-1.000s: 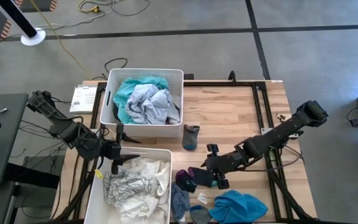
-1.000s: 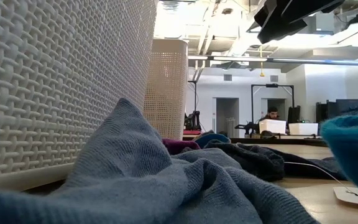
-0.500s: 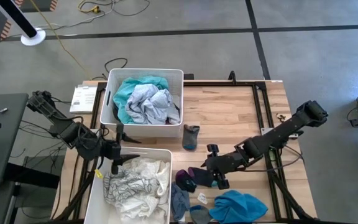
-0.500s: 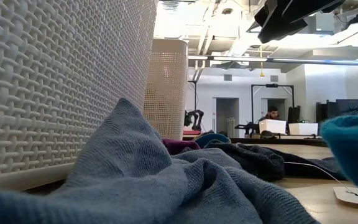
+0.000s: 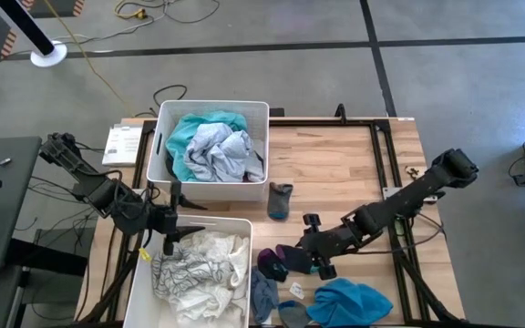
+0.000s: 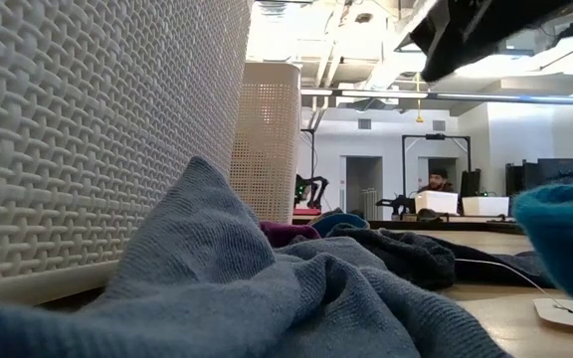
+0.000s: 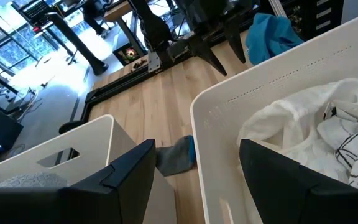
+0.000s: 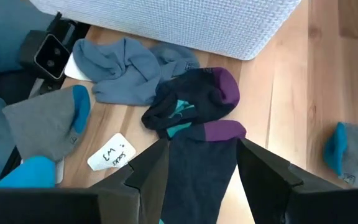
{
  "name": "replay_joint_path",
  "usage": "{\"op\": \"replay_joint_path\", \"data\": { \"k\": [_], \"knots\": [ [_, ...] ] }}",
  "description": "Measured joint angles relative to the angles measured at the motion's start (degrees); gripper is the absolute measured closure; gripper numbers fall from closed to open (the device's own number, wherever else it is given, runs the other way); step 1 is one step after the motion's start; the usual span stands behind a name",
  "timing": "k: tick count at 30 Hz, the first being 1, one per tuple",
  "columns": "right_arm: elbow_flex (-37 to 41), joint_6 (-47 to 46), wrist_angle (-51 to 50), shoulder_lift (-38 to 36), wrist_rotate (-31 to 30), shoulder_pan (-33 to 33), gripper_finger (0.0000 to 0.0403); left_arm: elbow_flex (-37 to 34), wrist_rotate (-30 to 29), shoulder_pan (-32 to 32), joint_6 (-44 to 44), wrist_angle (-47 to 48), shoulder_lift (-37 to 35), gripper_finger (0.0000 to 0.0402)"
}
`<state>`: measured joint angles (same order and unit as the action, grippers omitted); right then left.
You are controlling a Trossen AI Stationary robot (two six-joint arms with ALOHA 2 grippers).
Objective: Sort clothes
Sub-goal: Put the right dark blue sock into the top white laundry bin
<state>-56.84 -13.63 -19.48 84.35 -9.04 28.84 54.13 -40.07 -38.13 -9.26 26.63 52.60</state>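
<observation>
Two white bins sit at the counter's [image 5: 335,159] left side; the far bin [image 5: 210,111] holds teal and pale grey clothes [image 5: 210,148], the near bin [image 5: 144,273] holds white clothes [image 5: 199,262], and only a narrow strip of wood separates them; the left hand [image 5: 173,226] hangs over that strip at the near bin's far rim, fingers spread and grasping nothing. The right hand [image 5: 306,260] is low over the counter's near middle, fingers apart with a dark sock with purple toe [image 8: 194,109] lying just ahead of them and dark cloth showing between them; whether it has hold of that cloth I cannot tell. Close around it lie a grey-blue garment [image 5: 262,293] against the near bin's wall, a small paper tag [image 5: 295,291], a grey sock with blue toe [image 8: 48,121] and a bright blue garment [image 5: 349,301] at the near edge; these crowd the near side. A lone grey sock with blue tip [image 5: 280,199] lies apart, beside the far bin. The counter's far right stretch is bare wood, open for moving; a black frame rail [image 5: 386,159] runs along the right edge. A person [image 6: 436,184] sits far back in the room.
</observation>
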Motion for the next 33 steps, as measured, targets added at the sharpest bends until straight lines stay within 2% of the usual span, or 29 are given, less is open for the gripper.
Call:
{"op": "replay_joint_path", "data": {
  "k": [15,19,26,29,33],
  "knots": [
    [0.0,-6.1,0.6,12.3,0.3,0.5,0.0201,0.0,0.0,0.0,0.0,-0.3,0.0,0.0172],
    [0.0,-6.0,3.3,15.9,2.2,0.3,0.0201,0.0,0.0,0.0,0.1,-0.4,0.0,0.0172],
    [-0.2,-6.7,5.0,20.7,3.4,-0.2,0.0201,0.0,0.0,0.0,6.0,-0.7,0.0,0.0172],
    [-0.3,-7.1,4.5,21.5,3.3,-0.9,0.0216,0.0,0.1,0.0,9.9,-0.7,0.0,0.0172],
    [-0.2,-5.7,3.7,21.4,3.1,-1.9,0.0276,0.0,0.0,0.0,13.0,-0.7,0.0,0.0172]
  ]
}}
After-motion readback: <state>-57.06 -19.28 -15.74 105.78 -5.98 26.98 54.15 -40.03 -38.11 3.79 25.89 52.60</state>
